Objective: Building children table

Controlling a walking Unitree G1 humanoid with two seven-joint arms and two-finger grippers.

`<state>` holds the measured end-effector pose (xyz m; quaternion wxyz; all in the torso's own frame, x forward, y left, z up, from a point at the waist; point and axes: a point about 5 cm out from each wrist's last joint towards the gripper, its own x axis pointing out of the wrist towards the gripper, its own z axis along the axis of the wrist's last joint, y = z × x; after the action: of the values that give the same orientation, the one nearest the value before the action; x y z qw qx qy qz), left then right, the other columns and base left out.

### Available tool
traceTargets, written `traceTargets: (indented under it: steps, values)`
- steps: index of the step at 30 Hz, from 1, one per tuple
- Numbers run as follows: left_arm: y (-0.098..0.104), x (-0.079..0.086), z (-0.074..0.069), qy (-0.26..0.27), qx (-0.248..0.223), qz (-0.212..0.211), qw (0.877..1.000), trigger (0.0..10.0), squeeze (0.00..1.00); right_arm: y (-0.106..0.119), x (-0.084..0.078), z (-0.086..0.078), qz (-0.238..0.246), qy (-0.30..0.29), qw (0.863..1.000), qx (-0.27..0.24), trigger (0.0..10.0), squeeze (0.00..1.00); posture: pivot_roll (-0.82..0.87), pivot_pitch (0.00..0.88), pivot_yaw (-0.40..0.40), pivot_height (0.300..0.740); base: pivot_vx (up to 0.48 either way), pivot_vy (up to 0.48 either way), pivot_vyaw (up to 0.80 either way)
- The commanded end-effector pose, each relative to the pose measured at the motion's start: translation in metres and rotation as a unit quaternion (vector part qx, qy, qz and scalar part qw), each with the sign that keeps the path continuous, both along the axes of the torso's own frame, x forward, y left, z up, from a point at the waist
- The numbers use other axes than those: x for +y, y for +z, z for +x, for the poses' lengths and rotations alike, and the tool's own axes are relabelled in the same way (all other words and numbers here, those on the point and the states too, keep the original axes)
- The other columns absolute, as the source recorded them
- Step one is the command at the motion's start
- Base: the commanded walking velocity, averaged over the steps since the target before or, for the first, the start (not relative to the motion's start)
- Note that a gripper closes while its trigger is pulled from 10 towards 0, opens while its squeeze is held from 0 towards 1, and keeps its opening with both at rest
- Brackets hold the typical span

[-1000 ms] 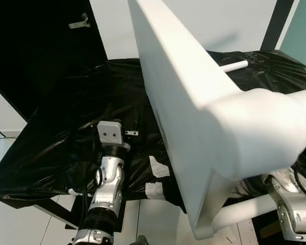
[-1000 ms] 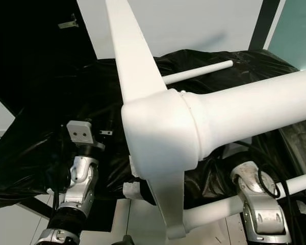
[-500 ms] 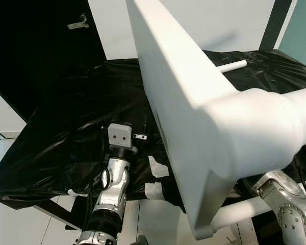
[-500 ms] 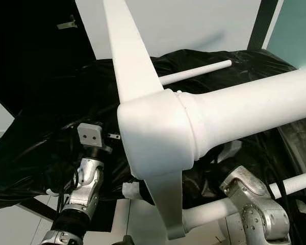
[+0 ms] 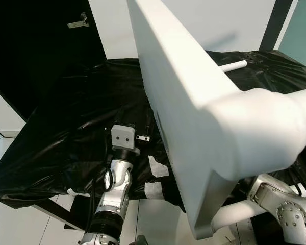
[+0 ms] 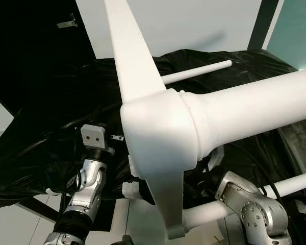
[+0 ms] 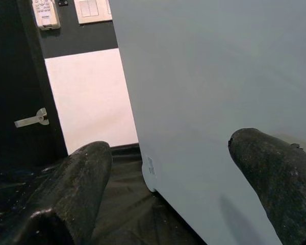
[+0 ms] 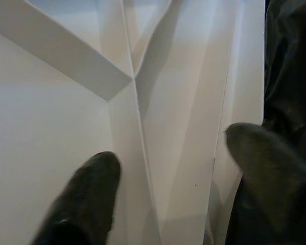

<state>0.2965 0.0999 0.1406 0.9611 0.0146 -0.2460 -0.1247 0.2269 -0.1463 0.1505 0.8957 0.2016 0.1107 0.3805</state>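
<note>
The white children's table (image 5: 183, 102) stands on its edge close in front of me, tabletop upright, a thick round leg (image 6: 255, 112) pointing right. My left gripper (image 5: 135, 120) is open beside the tabletop's flat face, well above the black sheet. In the left wrist view the left gripper (image 7: 168, 153) has the panel's edge (image 7: 143, 168) between its spread fingers (image 7: 86, 173), not touching. My right arm (image 6: 250, 209) reaches under the table. The right wrist view has the right gripper (image 8: 168, 158) open, facing the table's underside and its white braces (image 8: 71, 56).
A black plastic sheet (image 5: 66, 132) covers the work surface, with white tape patches (image 5: 158, 167) near its front edge. Another white leg of the table sticks out from the tabletop's far end. A dark door with a lever handle (image 5: 77, 22) stands at the back left.
My left gripper has moved right, towards the tabletop's face. My right arm has swung in under the table. The table has barely shifted.
</note>
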Motion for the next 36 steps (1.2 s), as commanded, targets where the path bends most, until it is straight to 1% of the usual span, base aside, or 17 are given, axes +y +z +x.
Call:
traceTargets:
  steps: [1, 2, 3, 12, 14, 17, 19, 20, 21, 22, 24, 25, 26, 27, 29, 31, 36]
  values:
    - [-0.002, 0.004, -0.001, 0.029, 0.005, -0.007, 1.000, 10.0, 0.00, -0.001, 0.003, 0.003, 0.009, 0.012, 1.000, 0.014, 3.8, 0.00, 0.13, 0.000, 0.047, 0.740, 0.000, 0.000, 0.00]
    - [-0.002, 0.004, -0.001, 0.029, 0.005, -0.007, 1.000, 10.0, 0.00, -0.001, 0.003, 0.003, 0.009, 0.012, 1.000, 0.014, 3.8, 0.00, 0.13, 0.000, 0.047, 0.740, 0.000, 0.000, 0.00]
    - [-0.002, 0.005, -0.001, 0.030, 0.006, -0.008, 1.000, 10.0, 0.00, -0.004, 0.004, 0.006, 0.010, 0.013, 1.000, 0.026, 0.0, 0.00, 0.13, 0.000, 0.045, 0.740, 0.000, 0.000, 0.00]
    - [-0.002, 0.003, -0.004, 0.032, 0.004, -0.010, 0.999, 10.0, 0.00, -0.022, 0.016, 0.023, 0.005, 0.035, 0.996, 0.087, 0.0, 0.00, 0.14, 0.000, 0.030, 0.740, 0.000, 0.000, 0.00]
    - [-0.002, 0.003, -0.004, 0.032, 0.004, -0.010, 0.999, 10.0, 0.00, -0.022, 0.016, 0.023, 0.005, 0.035, 0.996, 0.087, 0.0, 0.00, 0.14, 0.000, 0.030, 0.740, 0.000, 0.000, 0.00]
    - [-0.003, 0.003, -0.005, 0.034, 0.005, -0.010, 0.999, 10.0, 0.00, -0.025, 0.016, 0.032, 0.009, 0.017, 0.995, 0.093, 0.0, 0.00, 0.15, 0.000, 0.027, 0.740, 0.000, 0.000, 0.00]
    - [-0.003, 0.003, -0.006, 0.035, 0.005, -0.010, 0.999, 10.0, 0.00, -0.026, 0.013, 0.044, 0.015, -0.018, 0.996, 0.091, 0.0, 0.00, 0.15, 0.000, 0.027, 0.740, 0.000, 0.000, 0.00]
    - [-0.003, 0.003, -0.006, 0.035, 0.005, -0.010, 0.999, 10.0, 0.00, -0.026, 0.013, 0.044, 0.015, -0.018, 0.996, 0.091, 0.0, 0.00, 0.15, 0.000, 0.027, 0.740, 0.000, 0.000, 0.00]
    - [-0.003, 0.003, -0.006, 0.035, 0.006, -0.010, 0.999, 10.0, 0.00, -0.029, 0.010, 0.052, 0.018, -0.051, 0.994, 0.091, 0.0, 0.00, 0.15, 0.000, 0.029, 0.740, 0.000, 0.000, 0.00]
    - [-0.003, 0.003, -0.006, 0.035, 0.006, -0.010, 0.999, 10.0, 0.00, -0.029, 0.010, 0.052, 0.018, -0.051, 0.994, 0.091, 0.0, 0.00, 0.15, 0.000, 0.029, 0.740, 0.000, 0.000, 0.00]
    - [-0.003, 0.003, -0.006, 0.036, 0.006, -0.010, 0.999, 10.0, 0.00, -0.041, 0.003, 0.069, 0.022, -0.129, 0.986, 0.105, 0.0, 0.00, 0.15, 0.000, 0.031, 0.740, 0.000, 0.000, 0.00]
    - [-0.003, 0.002, -0.006, 0.036, 0.007, -0.010, 0.999, 10.0, 0.00, -0.047, 0.001, 0.074, 0.024, -0.152, 0.982, 0.113, 0.0, 0.00, 0.15, 0.000, 0.031, 0.740, 0.000, 0.000, 0.00]
    - [-0.003, 0.002, -0.006, 0.036, 0.007, -0.010, 0.999, 10.0, 0.00, -0.047, 0.001, 0.074, 0.024, -0.152, 0.982, 0.113, 0.0, 0.00, 0.15, 0.000, 0.031, 0.740, 0.000, 0.000, 0.00]
    - [-0.003, 0.001, -0.006, 0.035, 0.006, -0.009, 0.999, 10.0, 0.00, -0.058, -0.005, 0.085, 0.031, -0.212, 0.968, 0.128, 0.0, 0.00, 0.15, 0.000, 0.032, 0.740, 0.000, 0.000, 0.00]
    - [-0.003, 0.001, -0.006, 0.035, 0.006, -0.009, 0.999, 10.0, 0.00, -0.058, -0.005, 0.085, 0.031, -0.212, 0.968, 0.128, 0.0, 0.00, 0.15, 0.000, 0.032, 0.740, 0.000, 0.000, 0.00]
    - [-0.003, 0.001, -0.006, 0.034, 0.006, -0.008, 0.999, 10.0, 0.00, -0.061, -0.010, 0.092, 0.037, -0.250, 0.959, 0.132, 0.0, 0.00, 0.16, 0.000, 0.034, 0.740, 0.000, 0.000, 0.00]
    - [-0.003, 0.001, -0.007, 0.035, 0.006, -0.007, 0.999, 10.0, 0.00, -0.061, -0.013, 0.095, 0.042, -0.260, 0.956, 0.130, 0.0, 0.00, 0.16, 0.000, 0.036, 0.740, 0.000, 0.000, 0.00]
